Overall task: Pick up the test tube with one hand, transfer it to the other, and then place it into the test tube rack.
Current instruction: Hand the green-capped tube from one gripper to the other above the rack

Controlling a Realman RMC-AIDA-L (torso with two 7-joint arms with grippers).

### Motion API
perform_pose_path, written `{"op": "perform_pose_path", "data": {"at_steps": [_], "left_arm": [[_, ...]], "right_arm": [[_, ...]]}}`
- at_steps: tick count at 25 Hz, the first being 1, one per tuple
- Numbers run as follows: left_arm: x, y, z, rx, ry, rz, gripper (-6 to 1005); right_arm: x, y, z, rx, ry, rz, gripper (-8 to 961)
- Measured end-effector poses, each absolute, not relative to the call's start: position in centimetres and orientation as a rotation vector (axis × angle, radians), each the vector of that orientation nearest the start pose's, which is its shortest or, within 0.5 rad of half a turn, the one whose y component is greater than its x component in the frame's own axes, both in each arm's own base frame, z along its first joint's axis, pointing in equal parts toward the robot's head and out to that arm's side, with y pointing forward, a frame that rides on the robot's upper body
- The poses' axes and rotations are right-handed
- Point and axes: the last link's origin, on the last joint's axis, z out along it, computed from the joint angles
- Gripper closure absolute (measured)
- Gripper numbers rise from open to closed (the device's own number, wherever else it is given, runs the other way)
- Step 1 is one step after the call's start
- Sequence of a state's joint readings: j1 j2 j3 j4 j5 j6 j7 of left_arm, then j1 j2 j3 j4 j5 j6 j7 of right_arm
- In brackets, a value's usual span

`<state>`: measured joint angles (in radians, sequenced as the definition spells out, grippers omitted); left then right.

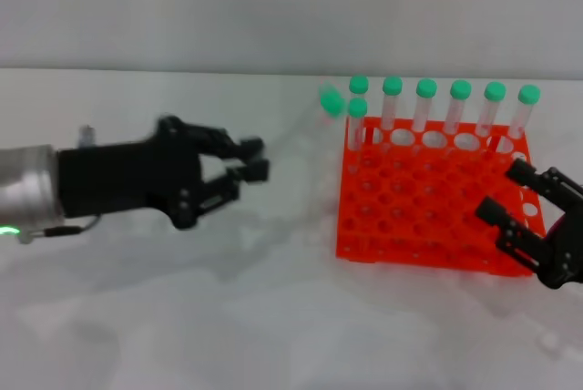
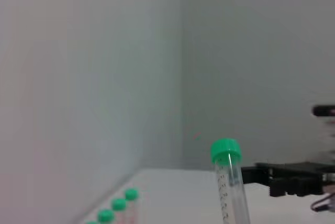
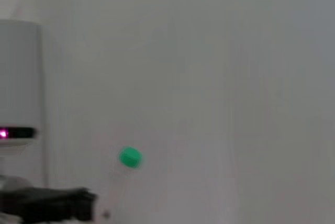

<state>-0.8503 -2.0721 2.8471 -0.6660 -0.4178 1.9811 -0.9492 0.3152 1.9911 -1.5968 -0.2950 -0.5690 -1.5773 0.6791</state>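
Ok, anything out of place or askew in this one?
One test tube leans outside the orange rack, apparently held by the left claw, while the other tubes stand upright in it. The right claw hangs open over the rack's right end.

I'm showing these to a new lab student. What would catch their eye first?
The bright orange test tube rack on the white table, right of centre, with green-capped tubes along its far row. Next, the left gripper reaching toward it with a blurred test tube, and the right gripper at the rack's near right corner.
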Motion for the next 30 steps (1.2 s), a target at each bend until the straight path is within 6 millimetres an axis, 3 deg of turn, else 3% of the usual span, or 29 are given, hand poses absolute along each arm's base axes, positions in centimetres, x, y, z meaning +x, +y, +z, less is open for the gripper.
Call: {"op": "perform_pose_path", "data": {"at_steps": [8,15,30], "left_arm": [[-21.2,35.0,-0.3,-2.900,-0.242,-0.803,803],[-19.6,36.2,-2.8,-2.983,-0.298,-0.710,802],[-18.8,36.3,-4.2,-3.017,-0.290,-0.683,802]], "right_arm": [[27.7,27.5,-1.2,-2.278,0.447,1.240,307],[28.7,28.1,-1.9,-2.318,0.609,1.162,308],[26.8,28.7,-4.0,-2.412,0.647,1.177,308]]}}
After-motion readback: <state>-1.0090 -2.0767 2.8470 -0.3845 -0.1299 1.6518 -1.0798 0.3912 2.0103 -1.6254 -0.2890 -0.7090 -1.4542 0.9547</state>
